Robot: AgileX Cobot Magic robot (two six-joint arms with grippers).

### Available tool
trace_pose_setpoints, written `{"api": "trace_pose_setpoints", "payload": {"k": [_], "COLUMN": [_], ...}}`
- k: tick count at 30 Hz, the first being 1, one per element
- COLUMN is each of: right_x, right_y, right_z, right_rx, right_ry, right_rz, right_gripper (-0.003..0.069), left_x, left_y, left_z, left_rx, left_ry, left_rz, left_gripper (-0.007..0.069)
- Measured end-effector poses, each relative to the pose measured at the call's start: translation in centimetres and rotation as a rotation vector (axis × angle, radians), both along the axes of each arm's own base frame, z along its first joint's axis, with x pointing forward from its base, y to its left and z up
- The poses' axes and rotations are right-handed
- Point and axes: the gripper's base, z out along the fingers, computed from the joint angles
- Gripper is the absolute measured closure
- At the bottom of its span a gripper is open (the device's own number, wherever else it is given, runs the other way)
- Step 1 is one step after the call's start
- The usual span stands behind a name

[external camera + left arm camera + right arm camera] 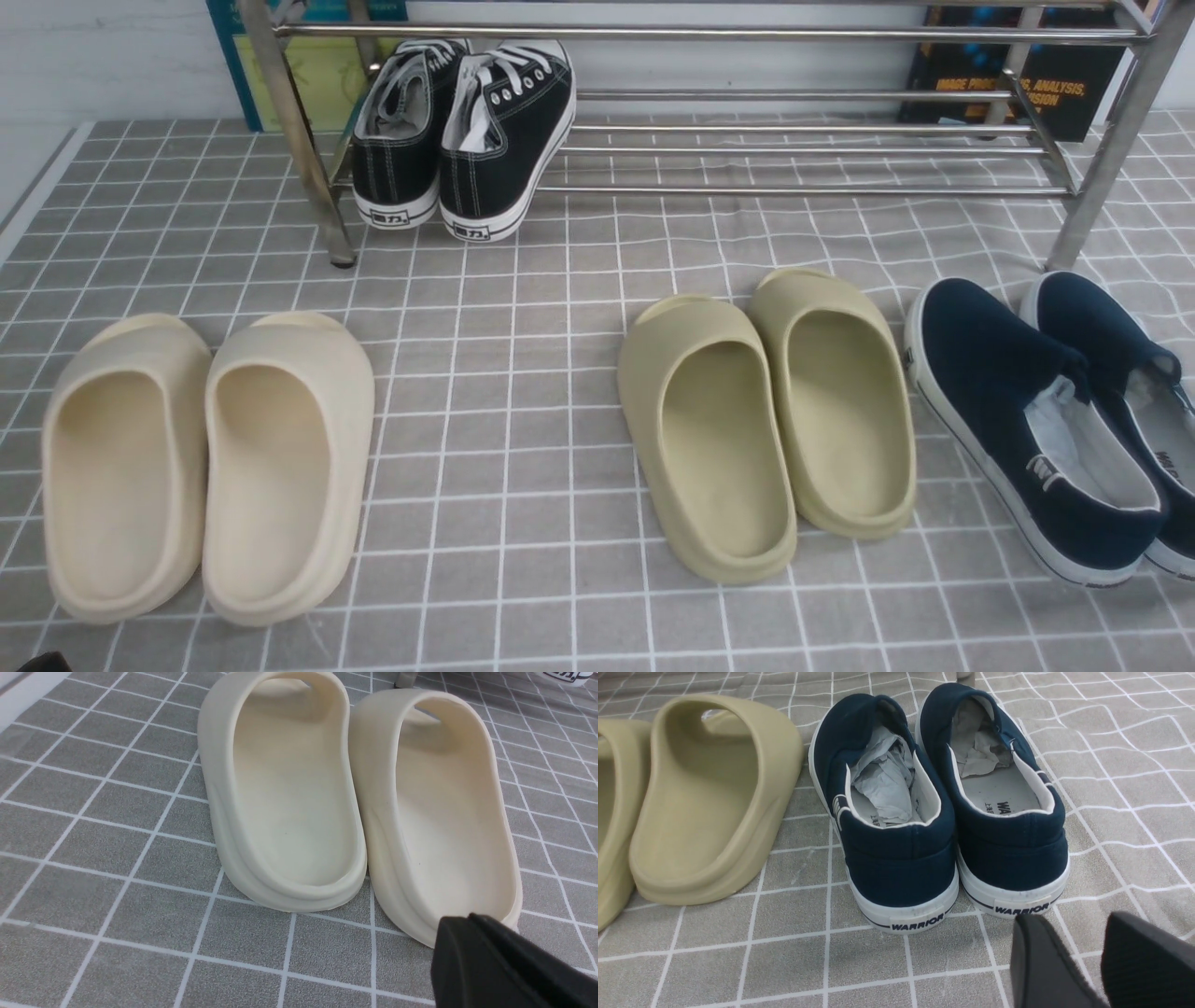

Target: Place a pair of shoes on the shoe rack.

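The two black canvas sneakers (467, 131) with white laces and white soles sit side by side on the lower tubes of the steel shoe rack (794, 190), at its left end, heels toward me. My left gripper (462, 921) is shut and empty, low over the cloth just behind the heel of a cream slipper. My right gripper (1076, 921) is open and empty, just behind the heels of the navy slip-ons. Neither gripper shows clearly in the front view.
A pair of cream foam slippers (205, 467) lies front left, also in the left wrist view (355, 802). Olive slippers (766, 411) lie in the middle. Navy slip-ons (1046, 420) stuffed with paper lie front right. All rest on a grey checked cloth (523, 373).
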Motion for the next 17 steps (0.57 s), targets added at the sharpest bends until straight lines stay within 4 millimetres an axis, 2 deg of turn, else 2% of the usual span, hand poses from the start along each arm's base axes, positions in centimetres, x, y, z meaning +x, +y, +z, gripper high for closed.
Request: {"api": "trace_pose_setpoints", "payload": {"k": [17], "right_x": [0.00], "right_y": [0.00], "right_z": [0.00], "right_rx": [0.000], "right_ry": [0.000], "right_rz": [0.000], "right_gripper": [0.0420], "left_x": [0.00], "left_y": [0.00], "left_z": [0.00], "left_rx": [0.000], "left_ry": [0.000], "left_rz": [0.000], "left_gripper": [0.0629]}}
